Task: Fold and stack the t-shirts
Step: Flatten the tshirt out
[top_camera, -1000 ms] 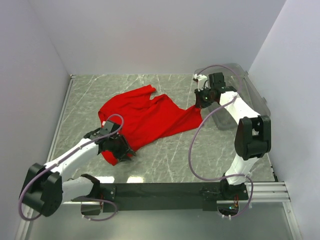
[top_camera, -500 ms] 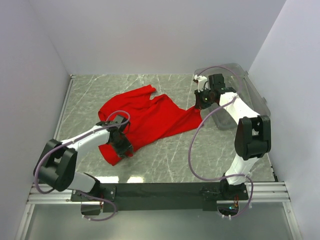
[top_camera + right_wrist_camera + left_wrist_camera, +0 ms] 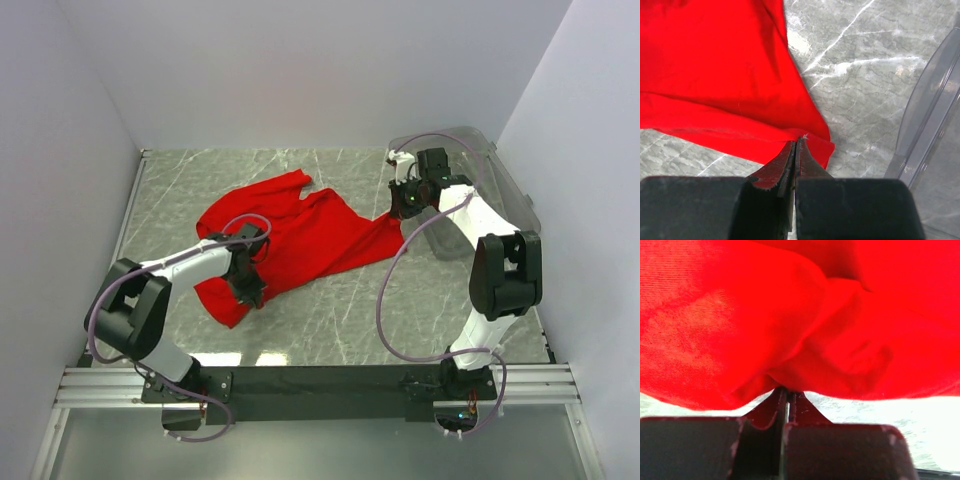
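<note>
We count one red t-shirt (image 3: 300,235), two arms each with one gripper, one clear plastic bin (image 3: 505,185) and one grey marbled table (image 3: 340,320).

The t-shirt lies crumpled and partly spread on the table, left of centre. It runs from a bunched near-left corner up to a loose lobe towards the back wall, and out in a narrowing tongue to the right. It lies wholly outside the bin, and its right tip ends just beside the bin's near side.

The left gripper (image 3: 249,291) sits at the shirt's near-left edge. In the left wrist view its jaws are pressed together with a bunched fold of the red cloth (image 3: 790,315) caught at their tips, so the left gripper (image 3: 786,392) has hold of the shirt there. The cloth fills almost the whole of that view, with a strip of table showing below it.

The right gripper (image 3: 403,208) is at the far right tip of the shirt. In the right wrist view its jaws (image 3: 795,142) are closed to a thin slit, pinching the hem at the cloth's corner (image 3: 715,75). The shirt spreads away from that corner to the left over the table (image 3: 865,50), and the bin wall (image 3: 935,110) stands off to the right, apart from the gripper.

The two grippers are well apart, with the shirt between them.
</note>
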`<state>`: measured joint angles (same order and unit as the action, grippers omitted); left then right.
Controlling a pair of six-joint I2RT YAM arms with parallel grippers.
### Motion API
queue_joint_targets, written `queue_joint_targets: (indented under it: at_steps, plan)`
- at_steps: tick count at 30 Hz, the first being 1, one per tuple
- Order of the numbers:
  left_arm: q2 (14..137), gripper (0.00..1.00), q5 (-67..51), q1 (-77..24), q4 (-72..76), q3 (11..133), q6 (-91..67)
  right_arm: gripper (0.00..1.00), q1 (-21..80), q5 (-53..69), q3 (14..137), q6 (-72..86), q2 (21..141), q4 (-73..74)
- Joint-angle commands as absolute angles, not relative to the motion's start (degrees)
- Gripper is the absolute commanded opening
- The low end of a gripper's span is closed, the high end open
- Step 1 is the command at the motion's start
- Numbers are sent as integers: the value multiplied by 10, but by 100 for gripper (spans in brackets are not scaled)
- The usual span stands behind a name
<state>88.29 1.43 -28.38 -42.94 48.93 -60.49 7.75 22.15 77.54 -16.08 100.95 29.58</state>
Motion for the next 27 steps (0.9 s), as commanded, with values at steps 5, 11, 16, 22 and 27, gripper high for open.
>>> queue_joint_targets:
  at_steps: [5,11,16,22,27]
  plan:
    - [799,1,11,-306,-446,550,-505,0,81,226,766,-158,972,282]
    - [743,1,-19,-290,-519,620,-415,0,81,232,771,-153,975,285]
    - [748,1,-155,-261,-566,669,-371,0,81,234,782,-150,974,289]
    - [656,1,-384,-261,-565,601,-404,0,80,203,767,-145,954,265]
    - [569,4,-464,-248,-490,572,-469,0,80,275,744,-170,919,248]
